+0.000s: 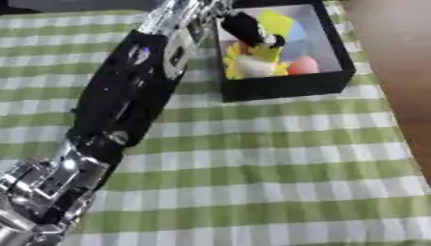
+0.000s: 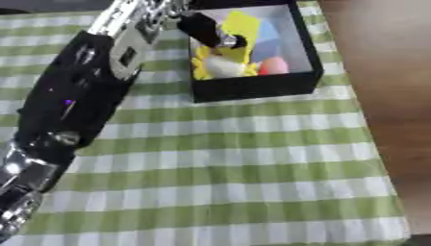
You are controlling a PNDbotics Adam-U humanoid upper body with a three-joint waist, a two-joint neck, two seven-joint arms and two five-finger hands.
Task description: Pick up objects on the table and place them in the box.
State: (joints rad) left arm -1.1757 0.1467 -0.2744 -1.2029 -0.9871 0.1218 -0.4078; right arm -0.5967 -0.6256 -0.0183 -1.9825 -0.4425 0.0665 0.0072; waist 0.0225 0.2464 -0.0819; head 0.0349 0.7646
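Item: black box, open-topped, standing on the green-and-white checked cloth near the far right corner of the tabletop, whose bare brown wood shows along the right edge.

Contents: a yellow object with a white part at the box's left side, a pink-red rounded object beside it, and a pale blue patch toward the back. What each one is cannot be made out.

Your left hand: reaching over the box's left wall, dark fingertips down among the yellow pieces. Whether those fingers are clamped on something or apart, you cannot tell. The left arm crosses the cloth from the near left corner. Your right hand does not show.

Progress, as a judgement: several objects already lie in the box, and no loose object shows on the visible cloth, so the task looks near its end; the arm may hide something.

Writing, brands, labels: none readable.
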